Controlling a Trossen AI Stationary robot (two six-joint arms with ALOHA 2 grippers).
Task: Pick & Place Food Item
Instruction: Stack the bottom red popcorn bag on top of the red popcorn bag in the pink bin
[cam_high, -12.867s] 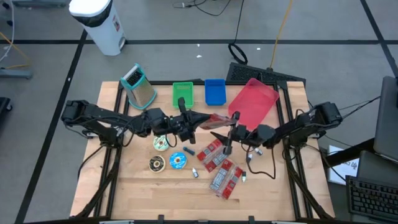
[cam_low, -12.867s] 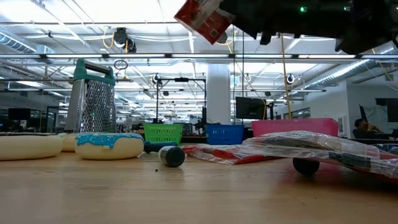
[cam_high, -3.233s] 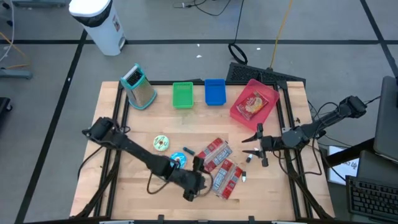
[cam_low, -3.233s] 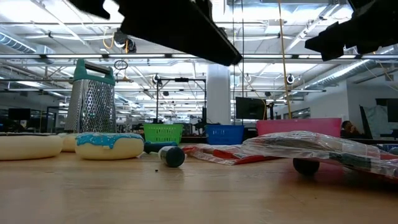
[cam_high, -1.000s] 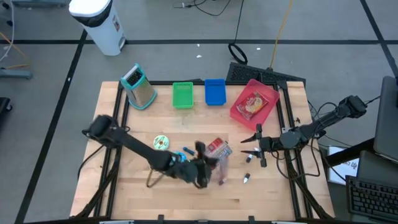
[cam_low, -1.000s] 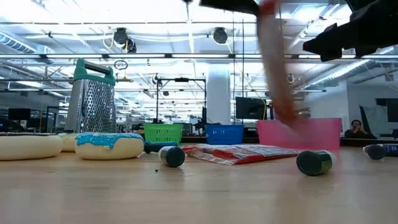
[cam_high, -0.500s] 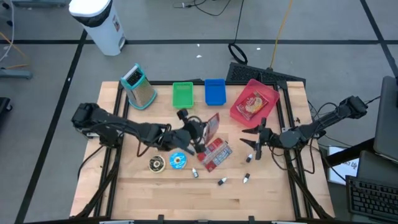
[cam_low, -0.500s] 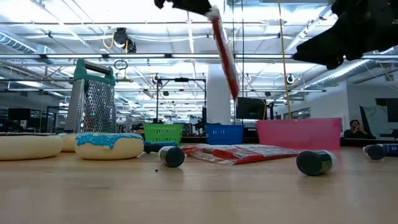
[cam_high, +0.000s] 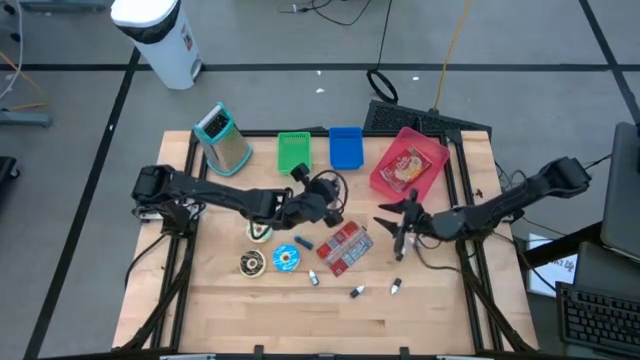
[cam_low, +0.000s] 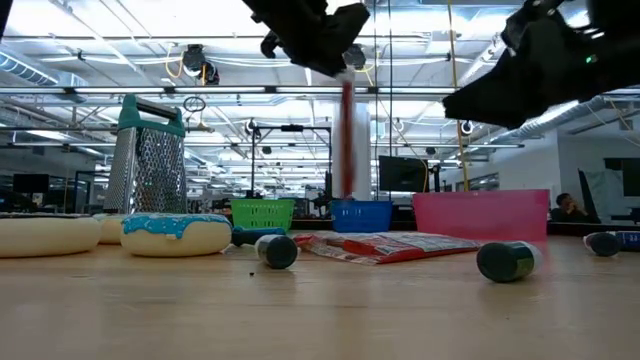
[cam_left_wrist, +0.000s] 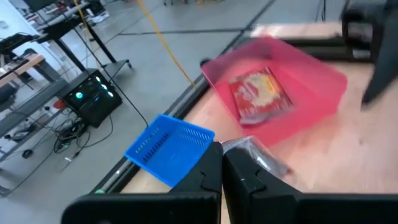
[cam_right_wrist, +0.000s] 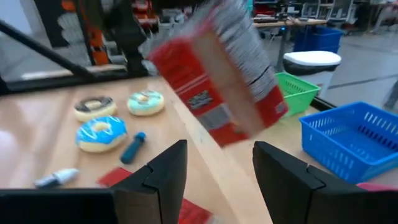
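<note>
A red snack packet (cam_right_wrist: 217, 81) hangs in the air over the table's middle, seen edge-on in the low view (cam_low: 347, 150). My left gripper (cam_high: 332, 198) is shut on its top. My right gripper (cam_high: 392, 222) stands open a little to the right of it, fingers pointing at the packet with nothing between them. The pink tray (cam_high: 432, 152) at the far right holds one red packet (cam_high: 405, 168). Another red packet (cam_high: 343, 245) lies flat on the table below the two grippers. My left gripper pinches the packet's clear top edge (cam_left_wrist: 256, 154) between its two shut fingers (cam_left_wrist: 211, 177). The fingers come nearly level from the table's left, pointing toward the pink tray. The packet hangs below them, upright and clear of the table.
A grater (cam_high: 225, 140), a green basket (cam_high: 294, 152) and a blue basket (cam_high: 345, 147) line the far edge. Three donuts (cam_high: 259, 230), (cam_high: 252, 263), (cam_high: 285, 258) lie left of centre. Small tubes (cam_high: 356, 291), (cam_high: 394, 287) lie toward the near edge.
My left gripper has swung from the table's near middle toward the far edge, rising and rolling, with the packet, which is lifted clear and now hangs upright. My right gripper has moved toward the table's left, toward the packet, and turned.
</note>
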